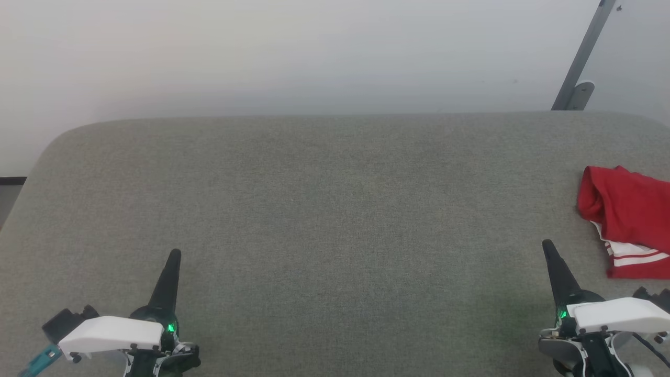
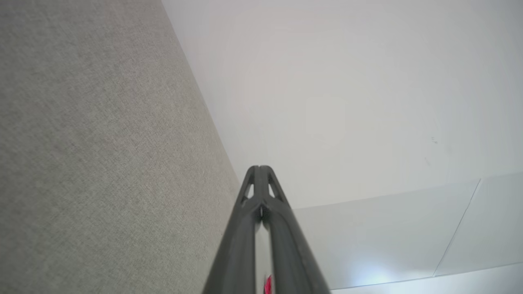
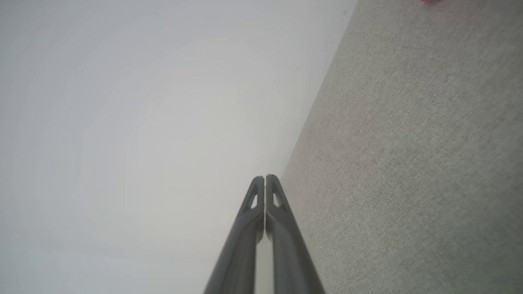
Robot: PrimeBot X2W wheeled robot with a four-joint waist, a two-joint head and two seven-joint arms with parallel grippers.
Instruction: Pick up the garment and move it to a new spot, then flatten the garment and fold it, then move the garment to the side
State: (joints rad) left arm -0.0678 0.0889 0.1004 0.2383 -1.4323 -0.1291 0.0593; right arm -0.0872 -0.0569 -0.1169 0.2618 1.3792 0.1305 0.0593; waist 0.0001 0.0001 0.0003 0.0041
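Item 1, the garment (image 1: 628, 214) — a compact red heap with white striped trim, at the far right of the grey padded table (image 1: 324, 199) and cut off by my head view's edge. I judge it fits either a bundle waiting for pickup or a fold set aside. Items 2 and 3, left gripper (image 1: 175, 255) and right gripper (image 1: 548, 245) — fingers pressed together on nothing, low by the near edge, the right one near the garment but apart. Open room: broad grey surface across middle and left, ending at the rounded far edge below the wall (image 1: 261, 52).
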